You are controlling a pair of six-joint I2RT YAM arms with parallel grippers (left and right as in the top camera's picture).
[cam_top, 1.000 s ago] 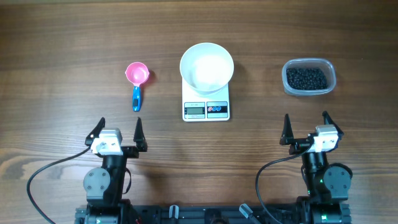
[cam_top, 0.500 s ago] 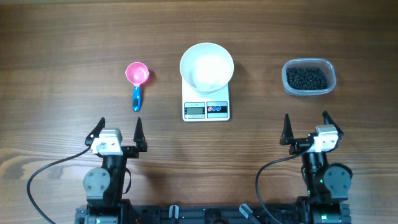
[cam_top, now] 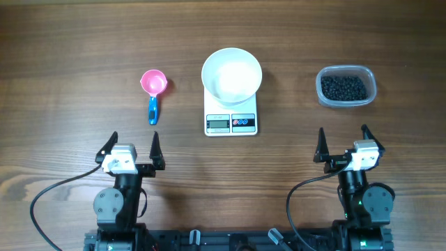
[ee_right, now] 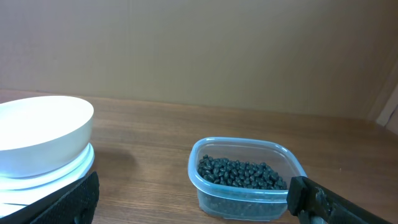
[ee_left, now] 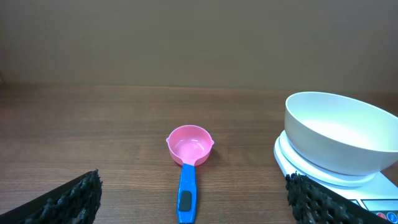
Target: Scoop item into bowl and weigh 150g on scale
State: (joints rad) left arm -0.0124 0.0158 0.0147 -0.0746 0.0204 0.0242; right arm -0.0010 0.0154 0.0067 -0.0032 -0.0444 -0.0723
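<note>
Your left claw [cam_top: 133,141] sits at the lower left of the overhead frame, its two fingers spread wide apart and gripping nothing. Your right claw [cam_top: 343,137] sits at the lower right, also spread wide and gripping nothing. Both are well apart from everything on the wooden counter [cam_top: 70,56].

The white bowl [cam_top: 232,74] stands upright on the scale [cam_top: 231,123] in the upper middle of the frame. It covers the scale's upper part, and the display and two buttons show at the scale's lower edge. The inside of the bowl shows plain white.

The black beads [cam_top: 342,87] lie in a clear plastic tub [cam_top: 371,78] at the upper right, straight above your right claw in the picture. A pink scoop [cam_top: 153,84] with a blue handle lies at the upper left, beside the scale. Its cup faces up and its handle points down the frame toward your left claw.

Your left wrist view has the scoop in the middle and the bowl at the right edge. Your right wrist view has the tub at lower centre and the bowl at the left edge.
</note>
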